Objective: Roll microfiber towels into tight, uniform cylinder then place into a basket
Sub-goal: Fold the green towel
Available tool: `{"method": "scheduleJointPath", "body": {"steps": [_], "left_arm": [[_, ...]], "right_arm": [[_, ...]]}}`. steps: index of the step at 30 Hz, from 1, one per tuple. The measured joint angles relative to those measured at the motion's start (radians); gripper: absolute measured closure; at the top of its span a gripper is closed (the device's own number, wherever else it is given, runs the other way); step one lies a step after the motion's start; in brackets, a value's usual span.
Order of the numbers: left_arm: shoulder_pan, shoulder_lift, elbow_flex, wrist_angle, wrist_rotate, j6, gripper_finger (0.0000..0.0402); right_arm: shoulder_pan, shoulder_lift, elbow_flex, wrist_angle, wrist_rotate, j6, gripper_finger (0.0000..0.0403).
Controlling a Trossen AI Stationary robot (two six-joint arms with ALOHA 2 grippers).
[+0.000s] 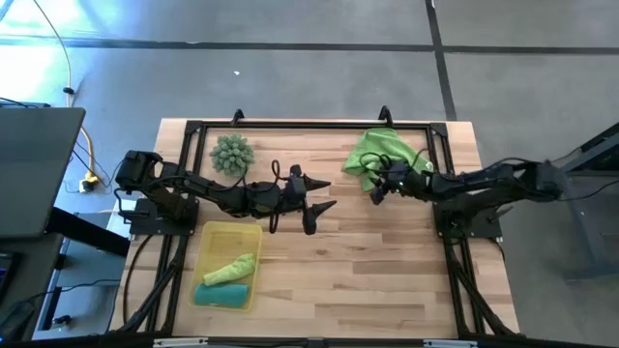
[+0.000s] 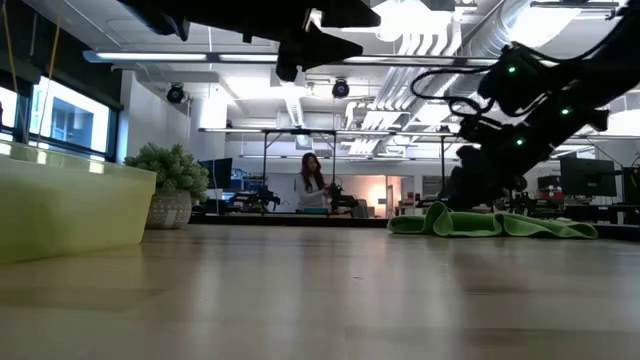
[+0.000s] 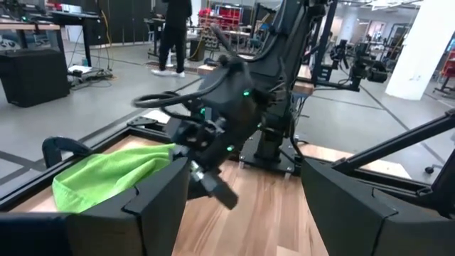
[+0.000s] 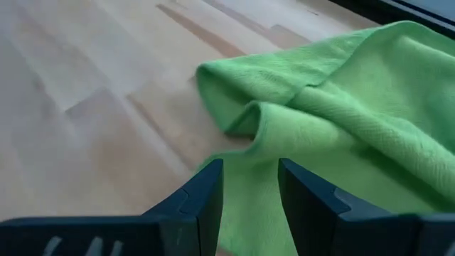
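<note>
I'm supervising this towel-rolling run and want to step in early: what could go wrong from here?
The right pincer sits low over a rumpled fold of the lime towel; it may pinch one layer, so the roll comes out loose. The towel lies near the table's far edge and could be dragged off. The open left pincer waits at mid-table, inviting a collision.

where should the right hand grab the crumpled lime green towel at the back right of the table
Judging by its pose, take the crumpled lime green microfiber towel at the raised rounded fold on its edge facing the table's middle. That ridge stands off the wooden table, so fingers can close across it. The right hand already sits open there, so come from that side, low.
</note>
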Motion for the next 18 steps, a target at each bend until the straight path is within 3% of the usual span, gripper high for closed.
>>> {"method": "scheduleJointPath", "body": {"steps": [11, 18], "left_arm": [[-0.022, 0.000, 0.000, -0.002, 0.008, 0.000, 0.0143], [-0.035, 0.000, 0.000, -0.002, 0.008, 0.000, 0.0143]], "right_arm": [[-0.121, 0.260, 0.110, -0.027, -0.028, 0.009, 0.0274], [-0.110, 0.349, 0.144, 0.003, -0.159, -0.008, 0.0274]]}}
